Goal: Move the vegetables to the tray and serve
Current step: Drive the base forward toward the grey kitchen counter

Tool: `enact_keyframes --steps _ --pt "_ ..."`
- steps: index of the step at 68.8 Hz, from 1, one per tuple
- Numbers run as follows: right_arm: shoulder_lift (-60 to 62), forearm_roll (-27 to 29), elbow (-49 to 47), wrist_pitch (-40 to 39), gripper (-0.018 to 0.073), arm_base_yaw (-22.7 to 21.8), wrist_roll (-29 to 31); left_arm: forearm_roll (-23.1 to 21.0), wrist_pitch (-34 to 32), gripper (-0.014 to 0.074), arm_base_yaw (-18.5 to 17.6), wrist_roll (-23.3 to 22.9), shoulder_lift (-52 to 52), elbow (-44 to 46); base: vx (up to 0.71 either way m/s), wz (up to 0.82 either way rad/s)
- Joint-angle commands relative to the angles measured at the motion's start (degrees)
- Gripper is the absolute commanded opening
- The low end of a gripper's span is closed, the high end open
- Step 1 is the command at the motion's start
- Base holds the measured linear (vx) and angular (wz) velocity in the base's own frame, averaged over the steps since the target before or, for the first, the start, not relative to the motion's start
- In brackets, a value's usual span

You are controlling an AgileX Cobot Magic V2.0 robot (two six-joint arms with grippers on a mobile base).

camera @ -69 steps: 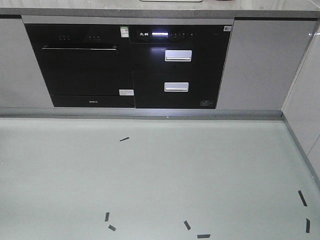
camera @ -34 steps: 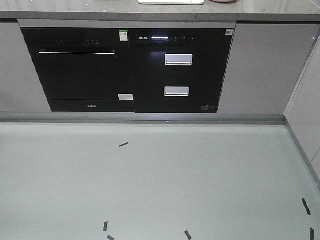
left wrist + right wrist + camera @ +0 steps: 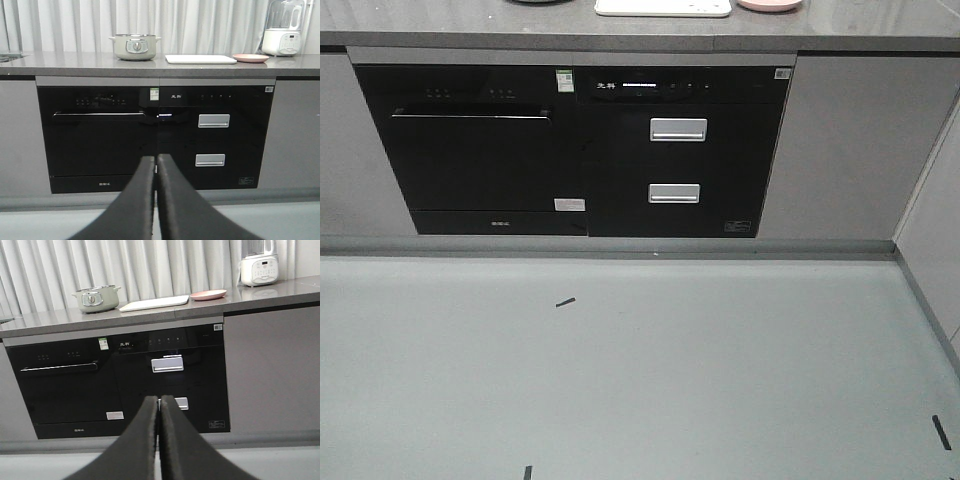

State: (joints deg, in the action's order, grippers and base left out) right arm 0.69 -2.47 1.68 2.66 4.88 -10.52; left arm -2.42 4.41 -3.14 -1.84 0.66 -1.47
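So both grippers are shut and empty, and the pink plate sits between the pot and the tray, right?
Not quite: in the left wrist view the tray sits between the pot and the pink plate. The left gripper and right gripper are indeed shut and empty.

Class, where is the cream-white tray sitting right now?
In the left wrist view the tray lies on the grey countertop, right of centre, between the pale green pot to its left and the pink plate to its right.
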Motion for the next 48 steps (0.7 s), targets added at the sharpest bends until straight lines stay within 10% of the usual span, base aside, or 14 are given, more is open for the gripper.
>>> enact_keyframes --steps 1,48 --pt "0.40 -0.22 0.75 -4.43 -0.0002 -0.37 0.26 -0.10 -4.41 -0.0006 0.13 -0.50 0.83 -1.52 0.13 -0.01" --pt "0.40 -0.22 0.75 -4.37 -0.0002 -0.37 0.26 -0.10 -4.41 -0.0006 0.13 -0.50 0.83 -1.52 0.15 -0.01"
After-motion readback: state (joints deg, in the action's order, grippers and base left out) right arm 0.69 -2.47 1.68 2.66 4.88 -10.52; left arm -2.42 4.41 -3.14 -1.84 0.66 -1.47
